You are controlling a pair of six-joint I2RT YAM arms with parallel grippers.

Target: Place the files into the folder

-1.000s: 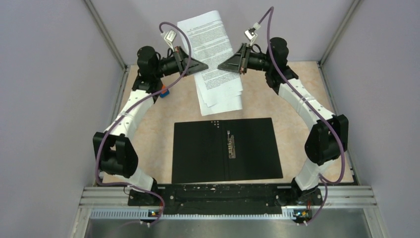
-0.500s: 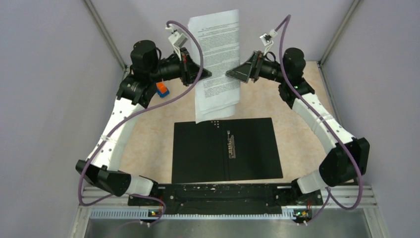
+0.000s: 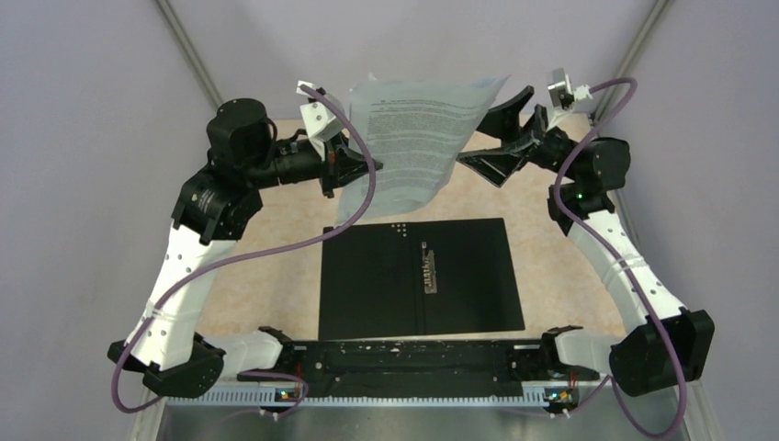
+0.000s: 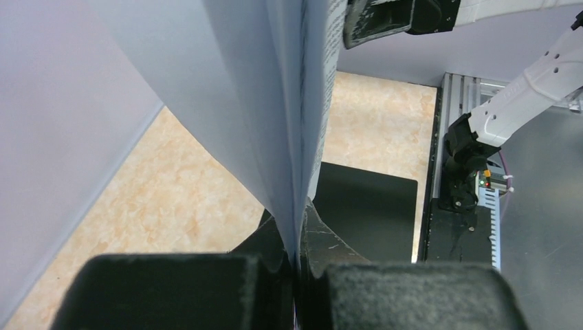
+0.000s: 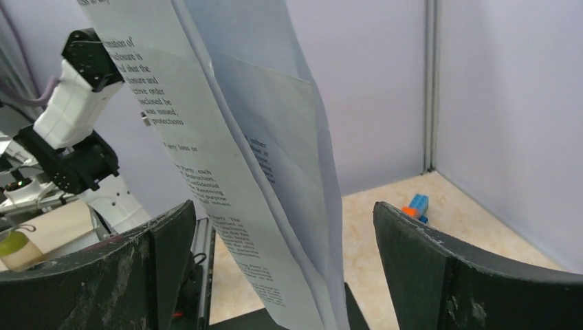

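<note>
Holding files [image 3: 418,138] aloft, clamped in left gripper [image 4: 297,261], over far edge of open folder [image 3: 367,276]; right gripper [image 3: 476,138] spread wide, gripping nothing; next, likely: lowering sheets flat onto folder.

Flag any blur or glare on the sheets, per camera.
Top external: files evenly lit, no glare, print too small to read. Left wrist: sheets edge-on, left gripper soft and out of focus. Right wrist: print sharp and legible.
</note>
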